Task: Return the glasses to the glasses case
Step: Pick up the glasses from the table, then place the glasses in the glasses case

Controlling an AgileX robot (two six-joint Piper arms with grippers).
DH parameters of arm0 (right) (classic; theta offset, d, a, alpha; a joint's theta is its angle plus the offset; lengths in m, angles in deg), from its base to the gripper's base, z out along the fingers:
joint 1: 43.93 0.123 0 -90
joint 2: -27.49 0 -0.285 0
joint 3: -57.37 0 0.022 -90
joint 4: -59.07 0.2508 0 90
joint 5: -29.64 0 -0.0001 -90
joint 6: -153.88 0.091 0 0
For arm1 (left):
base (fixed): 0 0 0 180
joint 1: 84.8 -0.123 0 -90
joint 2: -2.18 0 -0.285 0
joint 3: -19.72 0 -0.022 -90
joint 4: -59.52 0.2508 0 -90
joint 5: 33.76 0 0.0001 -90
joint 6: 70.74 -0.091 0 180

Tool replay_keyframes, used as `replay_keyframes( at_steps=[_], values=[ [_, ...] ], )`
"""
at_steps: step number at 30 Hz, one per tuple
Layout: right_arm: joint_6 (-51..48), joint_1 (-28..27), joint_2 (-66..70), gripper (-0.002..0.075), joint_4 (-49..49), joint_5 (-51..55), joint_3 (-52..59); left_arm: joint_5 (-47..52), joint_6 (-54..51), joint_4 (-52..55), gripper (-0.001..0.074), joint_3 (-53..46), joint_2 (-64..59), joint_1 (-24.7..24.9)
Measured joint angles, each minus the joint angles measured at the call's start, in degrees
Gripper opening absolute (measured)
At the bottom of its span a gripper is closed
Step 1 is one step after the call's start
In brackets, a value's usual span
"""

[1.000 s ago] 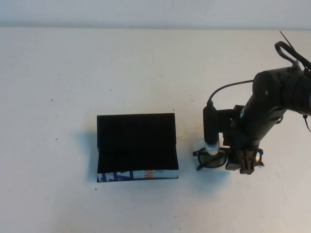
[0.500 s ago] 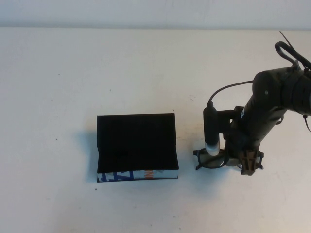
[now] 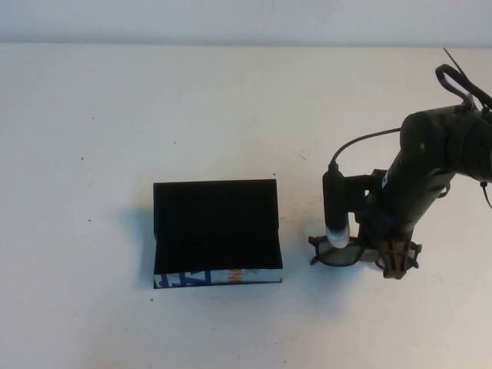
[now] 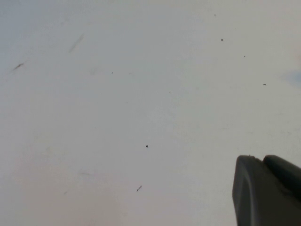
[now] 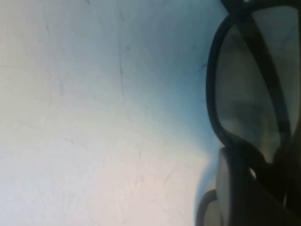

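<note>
The glasses (image 3: 340, 254) lie on the white table to the right of the glasses case (image 3: 216, 231), which stands open with its lid up and nothing in its dark lining. My right gripper (image 3: 400, 260) is down on the right half of the glasses and shut on them. In the right wrist view one dark lens and its frame (image 5: 212, 94) fill the edge, with a gripper finger (image 5: 237, 188) against the frame. My left gripper (image 4: 265, 186) is out of the high view. It hangs over bare table with its fingers together.
The white table (image 3: 154, 138) spreads wide around the case. A black cable (image 3: 361, 138) loops from the right arm to its wrist camera (image 3: 335, 207), which hides the top of the left lens. A wall edge runs along the back.
My right gripper has narrowed onto the right half of the glasses and shifted slightly right and toward the front. The glasses shifted a little with it. The case has not moved.
</note>
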Motion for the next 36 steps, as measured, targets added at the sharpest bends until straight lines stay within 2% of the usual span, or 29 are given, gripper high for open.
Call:
replay_keyframes(
  at_steps=[10,21,25,30,36],
  values=[
    [0.0,0.0,-3.04,0.0013,-0.98,1.32,0.0,0.0,0.0,0.0,-0.0001,0.0,0.0,0.0],
    [0.0,0.44,-9.43,0.0003,-2.04,4.73,-0.13,0.0,0.0,0.0,-0.0001,0.0,0.0,0.0],
    [0.0,2.91,-10.8,0.0003,-2.12,8.87,-4.3,0.0,0.0,0.0,-0.0001,0.0,0.0,0.0],
    [0.0,8.63,-9.66,0.0003,-1.63,13.98,-13.51,0.0,0.0,0.0,-0.0001,0.0,0.0,0.0],
    [1.91,16.08,0.31,0.0002,0.3,19.94,-26.04,0.0,0.0,0.0,-0.0001,0.0,0.0,0.0]
  ],
)
